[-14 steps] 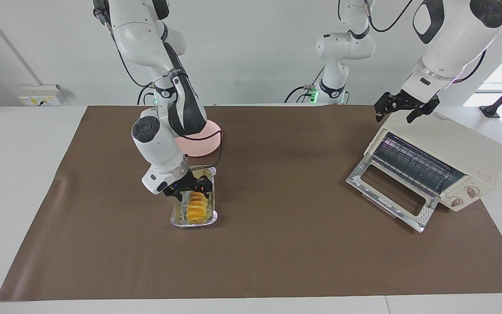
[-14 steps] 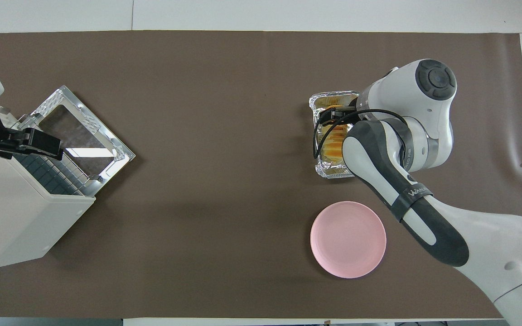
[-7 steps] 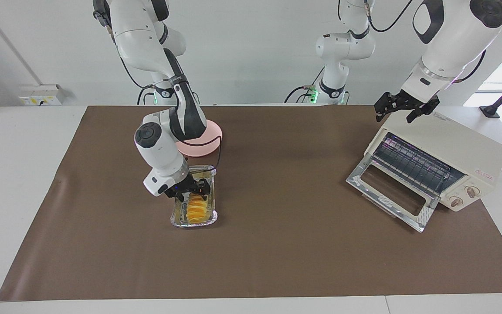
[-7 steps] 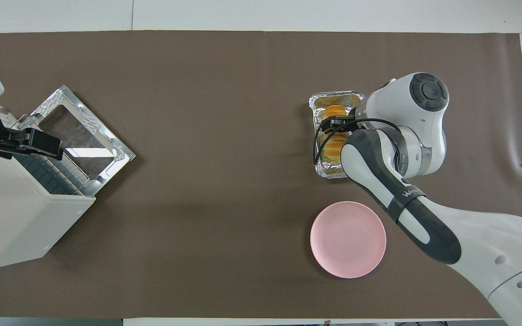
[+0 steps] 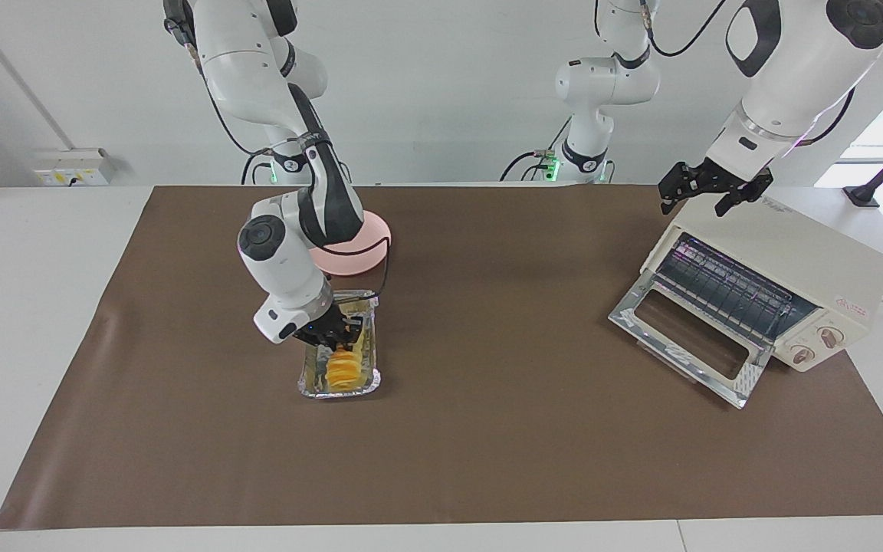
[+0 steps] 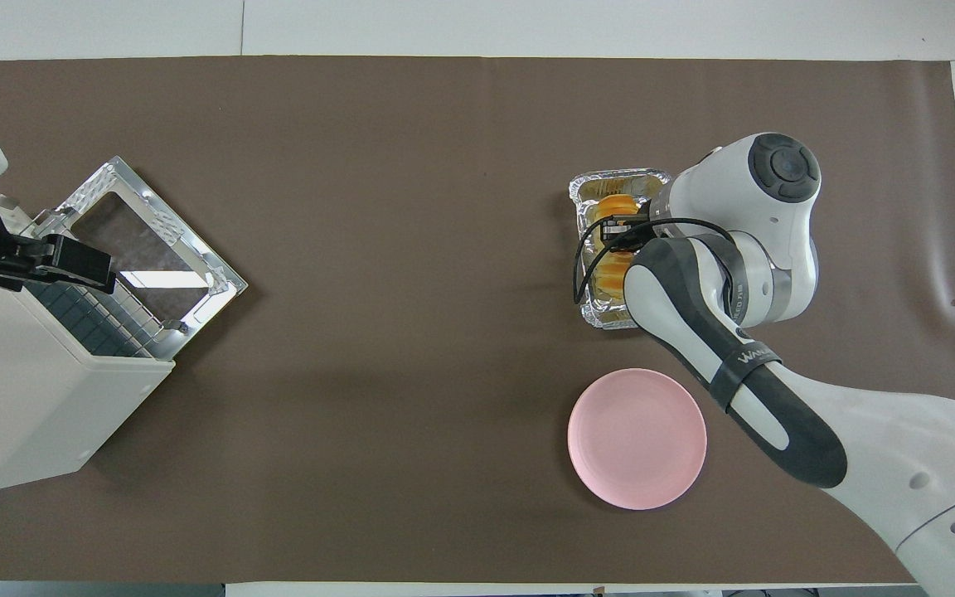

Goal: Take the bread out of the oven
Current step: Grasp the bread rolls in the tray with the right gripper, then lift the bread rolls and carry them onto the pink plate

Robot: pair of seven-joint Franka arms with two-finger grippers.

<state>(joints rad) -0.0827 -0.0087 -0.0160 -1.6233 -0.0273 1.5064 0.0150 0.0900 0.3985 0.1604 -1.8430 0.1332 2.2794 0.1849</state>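
The bread point(image 5: 343, 369) lies in a shiny foil tray point(image 5: 310, 389) on the brown mat, toward the right arm's end of the table. My right gripper point(image 5: 336, 336) is down in the tray, its fingers closed around the bread's middle. In the overhead view the right arm covers most of the bread point(image 6: 613, 204) and the right gripper point(image 6: 615, 230). The oven point(image 5: 802, 264) stands at the left arm's end with its glass door point(image 5: 687, 339) dropped open and its rack bare. My left gripper point(image 5: 715, 192) waits open over the oven's top.
A pink round plate point(image 5: 369, 249) lies beside the tray, nearer to the robots, partly covered by the right arm. The brown mat point(image 5: 503, 429) spreads between tray and oven. In the overhead view the oven point(image 6: 30, 406) is at the mat's edge.
My right gripper has come down into the tray and its fingers have narrowed onto the bread. The tray has shifted slightly. The left arm has not moved.
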